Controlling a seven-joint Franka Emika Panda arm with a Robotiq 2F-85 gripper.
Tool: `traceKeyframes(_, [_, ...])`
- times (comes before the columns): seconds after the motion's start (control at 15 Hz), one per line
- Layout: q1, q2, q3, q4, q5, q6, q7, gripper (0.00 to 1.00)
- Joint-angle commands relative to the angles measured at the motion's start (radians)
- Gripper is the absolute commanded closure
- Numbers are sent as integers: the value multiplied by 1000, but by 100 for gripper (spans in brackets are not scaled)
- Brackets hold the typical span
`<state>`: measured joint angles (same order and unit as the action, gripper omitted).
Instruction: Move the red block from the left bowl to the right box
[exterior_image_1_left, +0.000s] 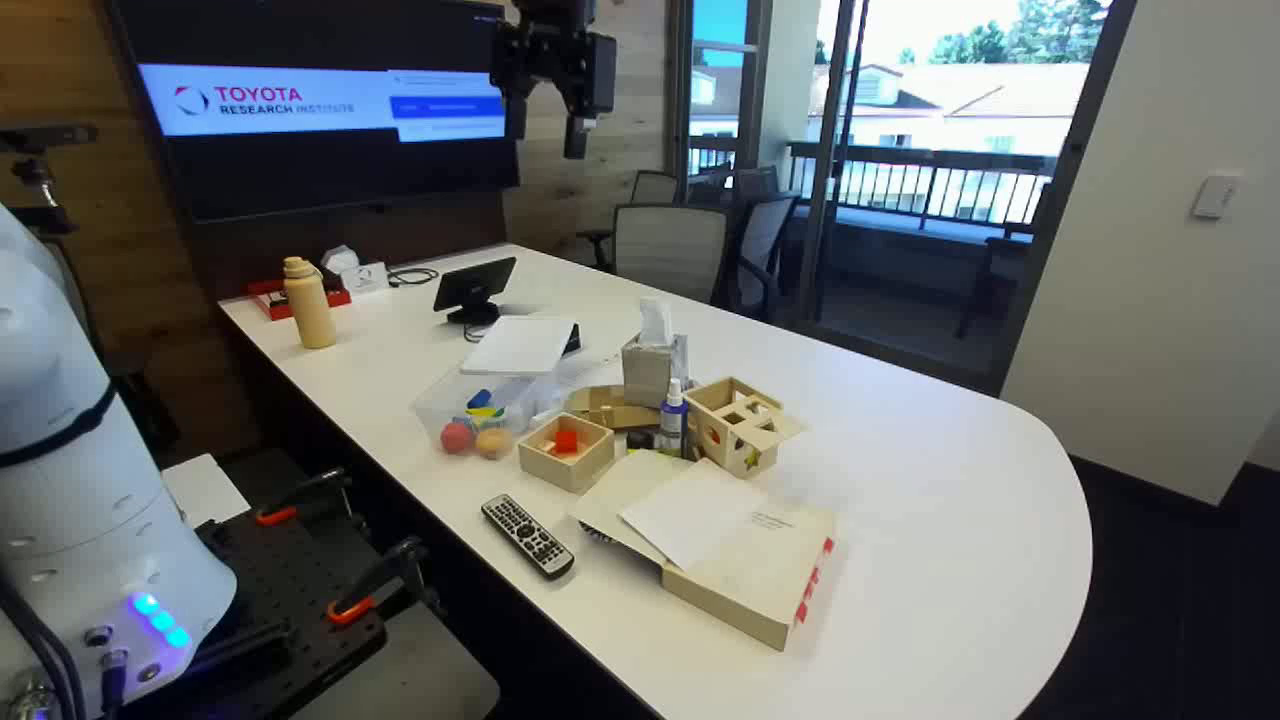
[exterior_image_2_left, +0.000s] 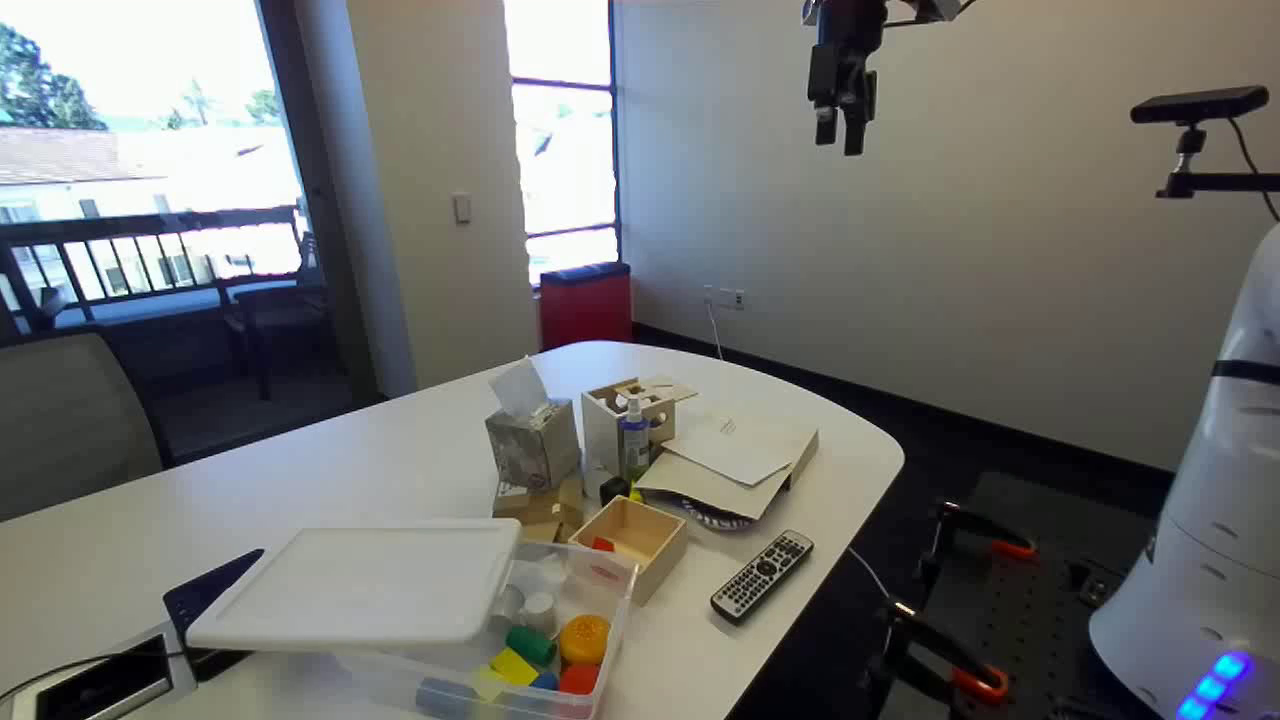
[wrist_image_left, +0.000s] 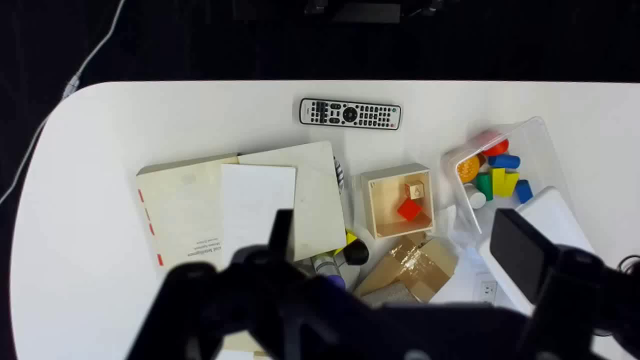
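Observation:
A red block (wrist_image_left: 409, 209) lies in a small open wooden box (wrist_image_left: 370, 204), beside a wooden letter block (wrist_image_left: 415, 190). The red block also shows in both exterior views (exterior_image_1_left: 566, 442) (exterior_image_2_left: 602, 544). No pale whitish-blue bowl shows in any view. A wooden box with cut-out holes (exterior_image_1_left: 722, 440) stands farther along the table; I cannot tell which box is the right box. My gripper (wrist_image_left: 392, 222) is open and empty, with its fingers wide apart. In both exterior views it hangs high above the table (exterior_image_1_left: 547, 120) (exterior_image_2_left: 840, 128), touching nothing.
A clear bin (wrist_image_left: 542, 145) with coloured blocks and a white lid (exterior_image_2_left: 370, 580) adjoins the wooden box. Around it are a remote (wrist_image_left: 350, 114), a large envelope (wrist_image_left: 185, 210), a spray bottle (exterior_image_1_left: 673, 420), a tissue box (exterior_image_1_left: 650, 372) and cardboard (wrist_image_left: 417, 267). A red tray (exterior_image_1_left: 268, 302) lies far back.

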<state>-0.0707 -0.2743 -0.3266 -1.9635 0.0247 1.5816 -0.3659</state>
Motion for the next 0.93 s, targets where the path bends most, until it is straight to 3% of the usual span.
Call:
traceKeyframes(0.0, [-32, 4, 26, 3, 7, -3, -7, 0])
traceKeyframes(0.53, [-18, 64, 60, 14, 24, 33, 6, 0])
traceKeyframes(0.87, [13, 152, 167, -60, 10, 317, 73, 0])
